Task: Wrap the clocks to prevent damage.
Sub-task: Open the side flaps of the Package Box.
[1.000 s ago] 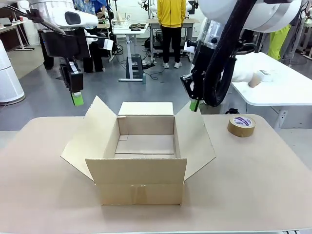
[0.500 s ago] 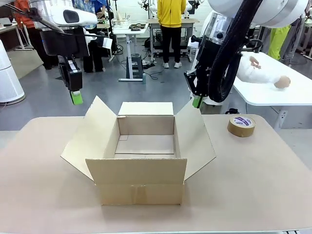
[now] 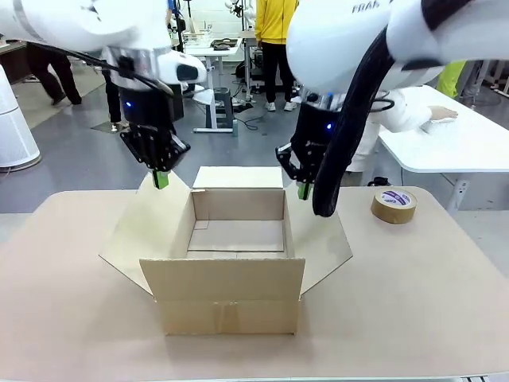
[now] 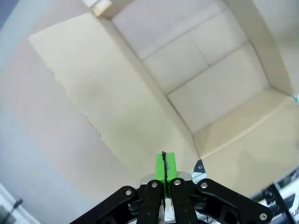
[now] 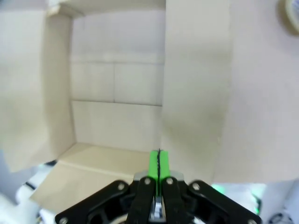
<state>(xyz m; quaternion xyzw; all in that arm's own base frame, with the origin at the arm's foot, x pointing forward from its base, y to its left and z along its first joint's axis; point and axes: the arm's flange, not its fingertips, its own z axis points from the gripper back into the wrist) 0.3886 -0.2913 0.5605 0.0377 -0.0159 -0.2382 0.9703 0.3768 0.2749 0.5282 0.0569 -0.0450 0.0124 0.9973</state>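
Left gripper (image 3: 161, 180) was clenched, green pads (image 4: 159, 168) pressed together, above the left flap (image 3: 135, 239) of the open cardboard box (image 3: 231, 302), which sat midway on the surface (image 3: 413, 318). Right gripper (image 3: 303, 191) likewise clenched (pads meeting in its wrist view) over the right flap (image 3: 322, 239). Tape roll (image 3: 394, 205) lay flat right of box

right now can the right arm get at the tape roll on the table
Probably yes. The tape roll lies on bare table, nothing between it and the right claw above the box's right flap. The claw is shut, so it would need to open first.
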